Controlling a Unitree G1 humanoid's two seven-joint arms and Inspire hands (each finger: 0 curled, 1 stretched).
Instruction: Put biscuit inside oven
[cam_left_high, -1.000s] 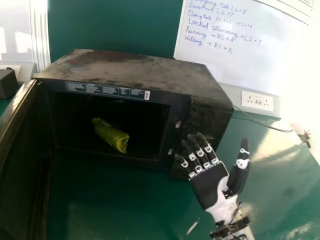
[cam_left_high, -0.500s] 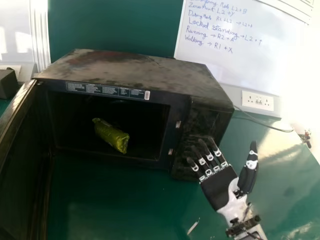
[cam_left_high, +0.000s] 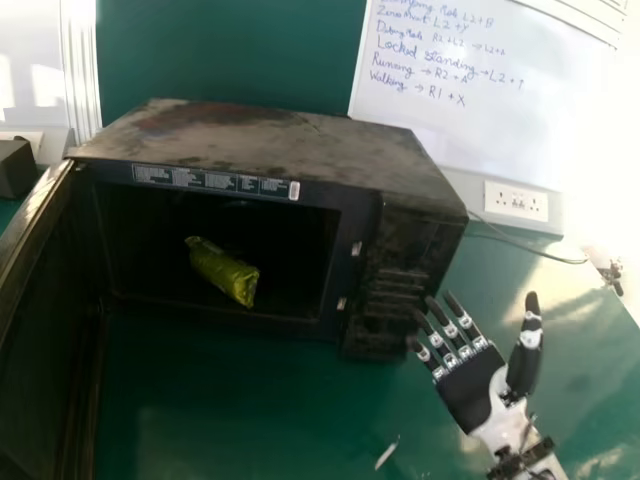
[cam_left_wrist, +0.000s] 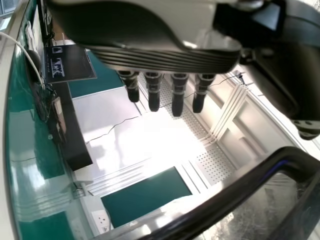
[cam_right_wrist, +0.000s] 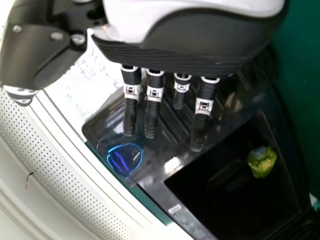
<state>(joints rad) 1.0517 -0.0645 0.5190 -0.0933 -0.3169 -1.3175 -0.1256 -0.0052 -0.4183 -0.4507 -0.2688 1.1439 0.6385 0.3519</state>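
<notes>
Released, straight fingers on the right hand (cam_left_high: 470, 392) at the head view's lower right, just off the oven's (cam_left_high: 280, 145) front corner, with nothing in grasp. Likewise released and straight on the left hand (cam_left_wrist: 153, 95) in the left wrist view, near a black bar (cam_left_wrist: 225, 200), probably part of the door (cam_left_high: 45, 330). Farther in, lying aslant inside the oven: the biscuit (cam_left_high: 222, 272), in a shiny yellow-green wrapper (cam_right_wrist: 261, 162). Looks light and slippery, soft at the ends, likely brittle within. For any shift, best taken round the middle, across its length, lightly enough not to crush; not by a crimped end, likely to slip or tear. Seems well placed already, needing no further grasp.
</notes>
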